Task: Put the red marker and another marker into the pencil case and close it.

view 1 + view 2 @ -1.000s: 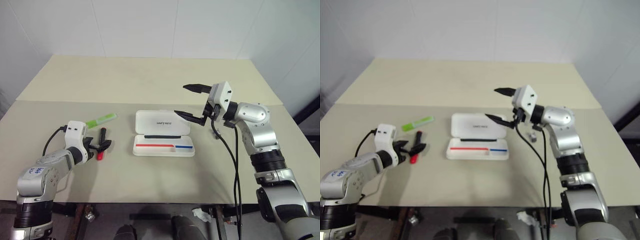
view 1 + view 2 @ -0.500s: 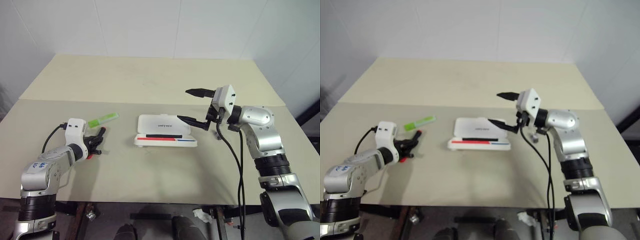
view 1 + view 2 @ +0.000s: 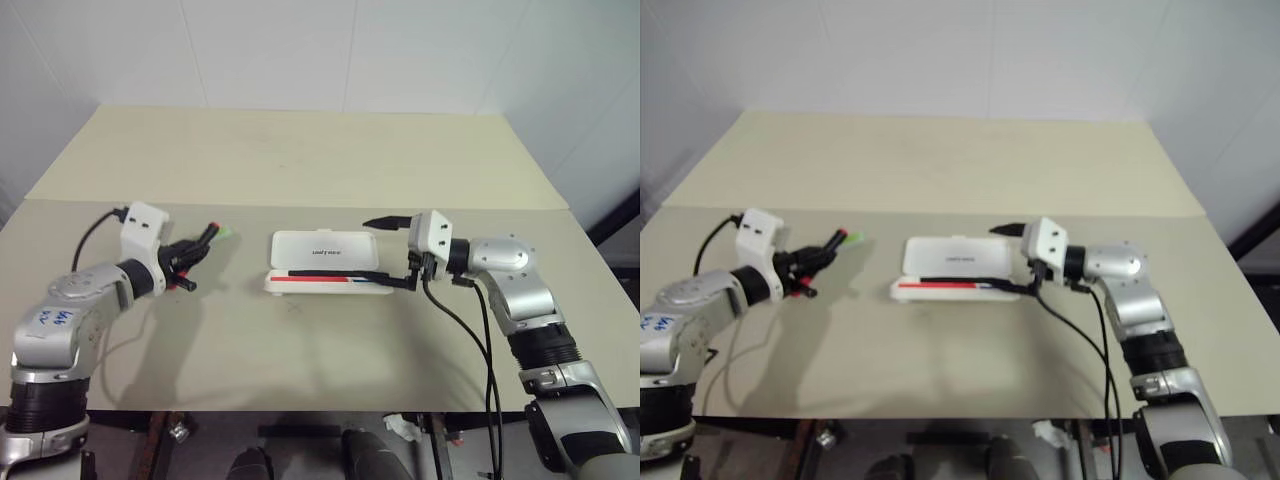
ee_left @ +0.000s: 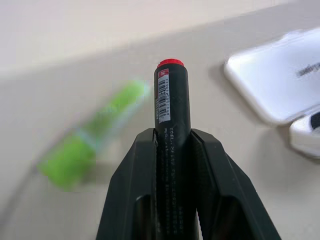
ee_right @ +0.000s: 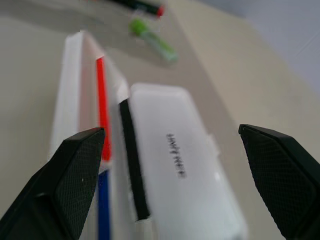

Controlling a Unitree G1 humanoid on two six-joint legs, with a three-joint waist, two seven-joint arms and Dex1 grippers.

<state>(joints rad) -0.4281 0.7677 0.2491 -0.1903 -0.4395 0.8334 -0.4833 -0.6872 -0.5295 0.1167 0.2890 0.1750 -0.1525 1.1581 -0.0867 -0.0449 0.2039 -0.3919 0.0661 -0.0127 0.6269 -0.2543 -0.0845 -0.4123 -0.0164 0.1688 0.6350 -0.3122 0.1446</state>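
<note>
The red marker (image 4: 171,95), a black barrel with a red end, is raised off the table (image 3: 300,160) at the left. My left gripper (image 3: 195,252) is shut on it, with its fingers (image 4: 142,170) clamping the barrel. The light green marker (image 4: 95,135) lies on the table just beyond it. The white pencil case (image 3: 322,247) lies open at the middle, its lid flat and red and blue stripes in the tray (image 3: 325,281). My right gripper (image 3: 390,252) stands open at the case's right end and points left, one finger above the lid and one over the tray's right end.
A seam (image 3: 480,207) crosses the cream table behind the case. A black cable (image 3: 470,320) hangs from my right wrist over the front edge. White walls rise behind the table's far edge.
My left gripper has shut on the red marker and lifted it off the table. My right gripper has come down to the case's right end, still open. The camera view has shifted.
</note>
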